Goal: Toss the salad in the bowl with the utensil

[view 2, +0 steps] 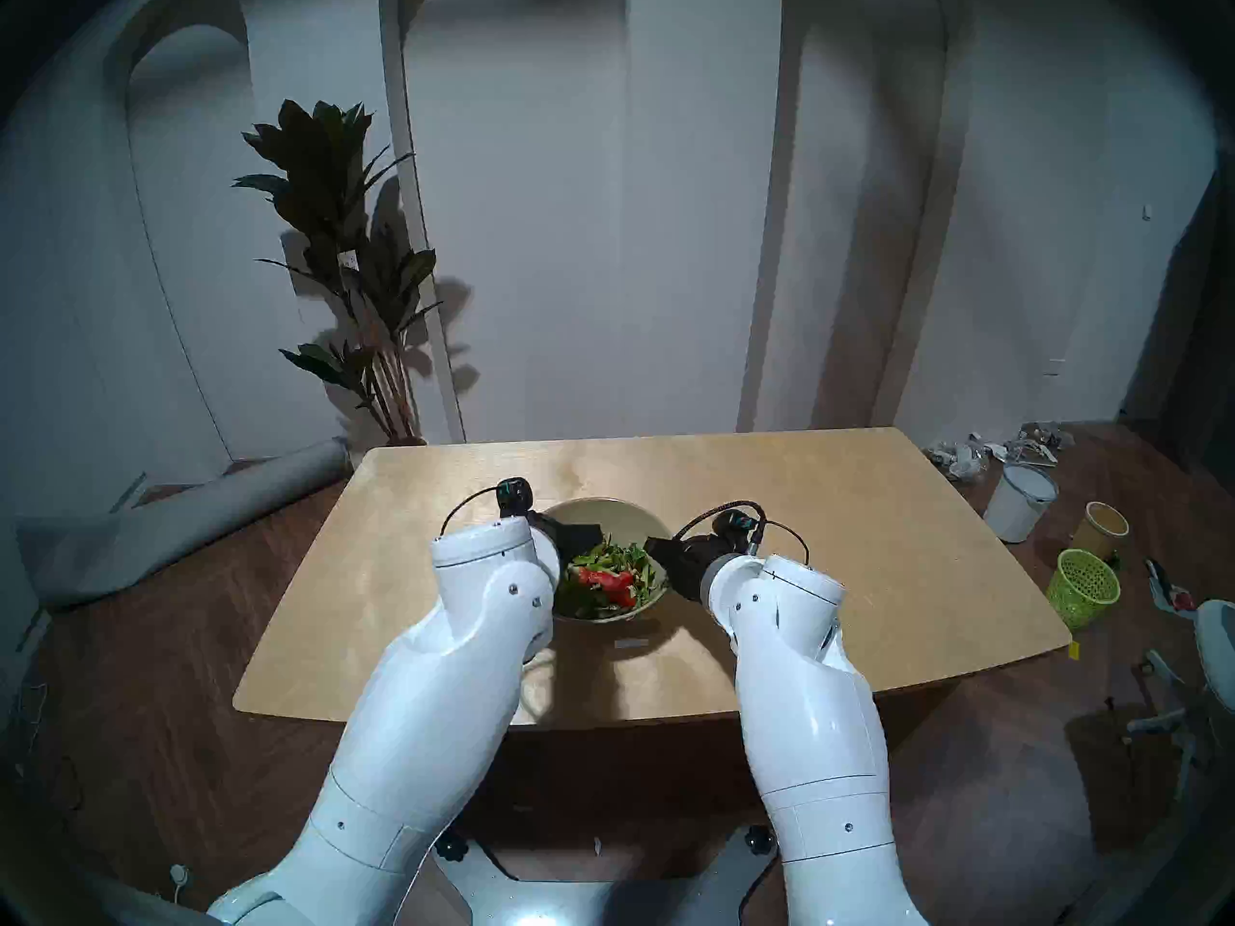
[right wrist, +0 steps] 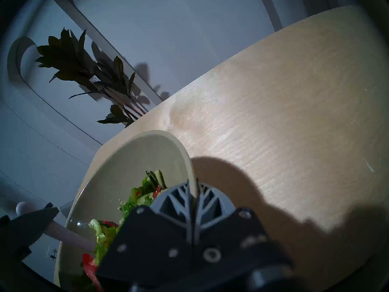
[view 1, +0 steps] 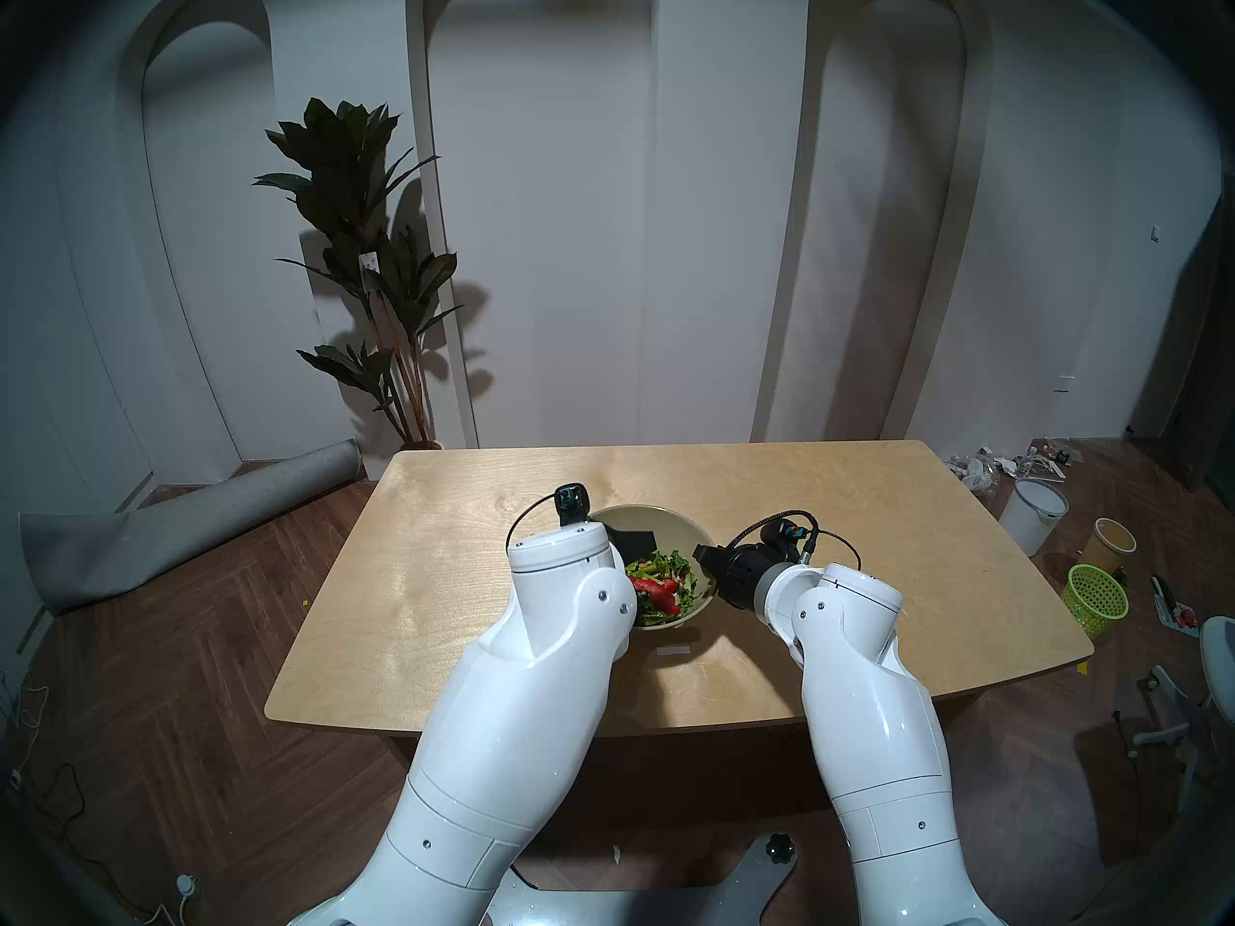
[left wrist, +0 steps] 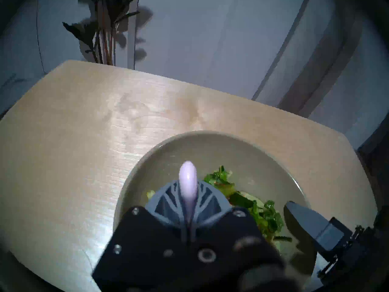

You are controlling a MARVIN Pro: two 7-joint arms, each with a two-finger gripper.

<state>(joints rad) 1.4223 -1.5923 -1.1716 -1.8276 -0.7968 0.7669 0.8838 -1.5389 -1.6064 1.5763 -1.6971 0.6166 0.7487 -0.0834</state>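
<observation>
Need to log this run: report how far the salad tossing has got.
Done: left gripper is shut on the pink spoon; right gripper clamps the bowl rim. In hand: spoon poised above the salad. Left: dipping in and tossing.

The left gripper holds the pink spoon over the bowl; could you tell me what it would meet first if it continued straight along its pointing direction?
Probably the bowl's bare inner wall, just left of the salad; depth is unclear.

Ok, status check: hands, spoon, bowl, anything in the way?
Left hand shut on spoon, over the bowl. Right hand shut on bowl's rim. Salad heaped on near side. Nothing in the way.
</observation>
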